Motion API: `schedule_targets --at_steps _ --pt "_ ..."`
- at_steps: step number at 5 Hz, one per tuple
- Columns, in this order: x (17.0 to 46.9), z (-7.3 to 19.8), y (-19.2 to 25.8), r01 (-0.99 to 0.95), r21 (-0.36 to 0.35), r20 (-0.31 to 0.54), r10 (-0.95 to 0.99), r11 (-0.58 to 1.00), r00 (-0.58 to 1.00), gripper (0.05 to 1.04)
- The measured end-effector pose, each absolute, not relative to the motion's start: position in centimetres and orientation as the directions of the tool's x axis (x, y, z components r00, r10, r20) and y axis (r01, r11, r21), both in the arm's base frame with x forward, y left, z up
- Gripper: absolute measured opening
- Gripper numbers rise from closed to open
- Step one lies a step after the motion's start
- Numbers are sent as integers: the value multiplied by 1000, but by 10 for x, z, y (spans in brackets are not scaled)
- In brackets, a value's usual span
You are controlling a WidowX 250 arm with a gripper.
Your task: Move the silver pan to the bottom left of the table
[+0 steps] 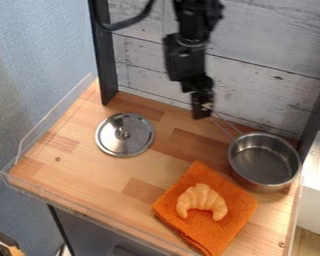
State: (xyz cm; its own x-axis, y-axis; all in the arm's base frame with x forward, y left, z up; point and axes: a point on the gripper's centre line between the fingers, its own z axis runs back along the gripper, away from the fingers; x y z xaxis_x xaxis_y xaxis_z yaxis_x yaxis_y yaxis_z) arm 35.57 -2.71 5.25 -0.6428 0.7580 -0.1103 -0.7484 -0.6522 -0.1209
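The black gripper (203,111) hangs from the top edge over the back of the table, right beside the end of the pan's handle. Whether it touches the handle I cannot tell. The silver pan (263,160) stands upright and empty at the right side of the wooden table, its thin wire handle (227,126) pointing up and left toward the gripper.
Left of centre lies a round silver lid (124,134) with a knob. An orange cloth (235,212) with a croissant (202,201) on it is at the front right, close to the pan. A clear raised edge (52,120) borders the left side; dark posts stand at the back.
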Motion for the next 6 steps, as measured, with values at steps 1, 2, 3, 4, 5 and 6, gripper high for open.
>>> schedule_targets --at_steps 1,2,3,4,5,6 --pt "350 58 -53 -760 -122 -136 769 -638 -624 1001" --pt "343 55 -79 -771 -102 -159 775 -629 -612 1001" --pt "340 53 -97 -790 -104 -158 794 -604 -587 1001" --pt "329 42 -114 -821 -91 -123 824 -564 -553 1001" --pt "321 20 -123 -854 -46 -68 855 -518 -514 1001" --pt "325 3 -132 -876 -29 -48 876 -481 -479 1001"
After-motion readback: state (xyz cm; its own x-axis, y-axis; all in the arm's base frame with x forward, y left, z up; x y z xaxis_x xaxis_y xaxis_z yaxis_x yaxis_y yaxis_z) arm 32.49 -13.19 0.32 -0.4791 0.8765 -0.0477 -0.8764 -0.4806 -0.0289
